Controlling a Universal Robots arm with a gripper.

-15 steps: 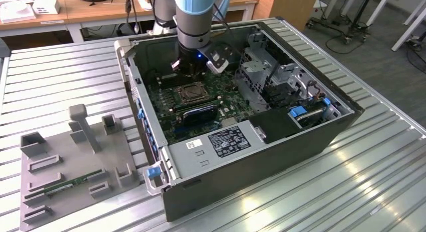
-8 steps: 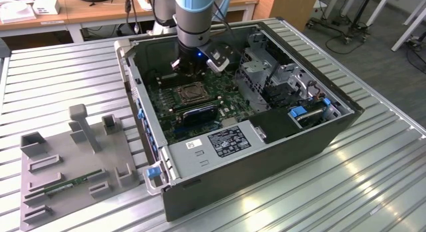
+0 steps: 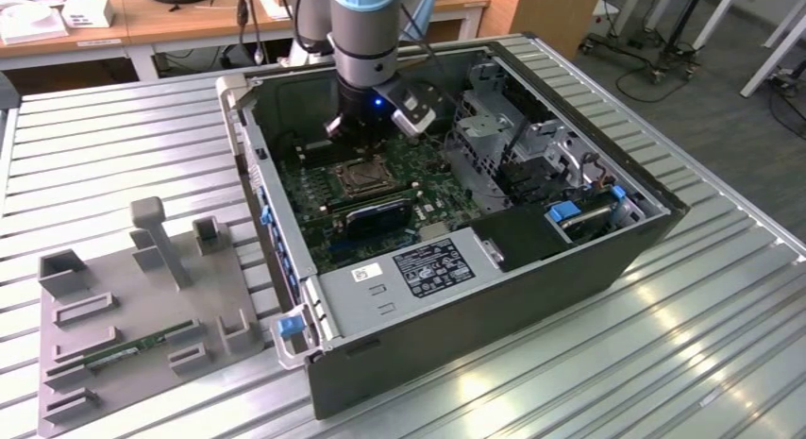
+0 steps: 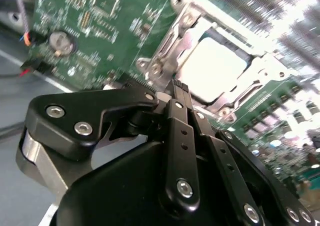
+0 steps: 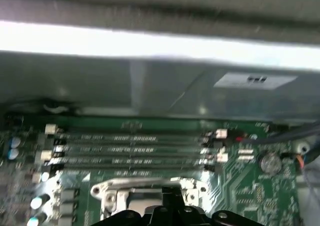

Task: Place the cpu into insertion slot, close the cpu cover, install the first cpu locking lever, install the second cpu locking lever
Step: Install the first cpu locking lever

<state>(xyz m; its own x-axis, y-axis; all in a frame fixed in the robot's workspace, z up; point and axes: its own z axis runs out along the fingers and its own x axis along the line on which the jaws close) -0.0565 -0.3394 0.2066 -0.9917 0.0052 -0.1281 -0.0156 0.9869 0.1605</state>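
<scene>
Inside the open computer case (image 3: 529, 297), the cpu (image 4: 215, 66) lies flat in the insertion slot (image 3: 359, 178) on the green motherboard (image 3: 428, 170), its pale metal top showing. The silvery cpu cover (image 4: 167, 43) lies down around it as a frame, and its far edge (image 5: 150, 188) shows in the first wrist view. My gripper (image 3: 355, 134) hangs just above the slot's far side. Its black fingers (image 4: 178, 93) are pressed together at the cover's edge, tips (image 5: 167, 201) nearly touching the frame, with nothing visible between them.
Long memory slots (image 5: 132, 148) run beside the socket, with the case wall behind them. A coin battery (image 4: 61, 42) sits on the board. A power supply (image 3: 428, 269) and drive cage (image 3: 504, 127) crowd the case. A grey fixture (image 3: 139, 307) at the exterior view's left holds a green memory stick (image 3: 139, 347).
</scene>
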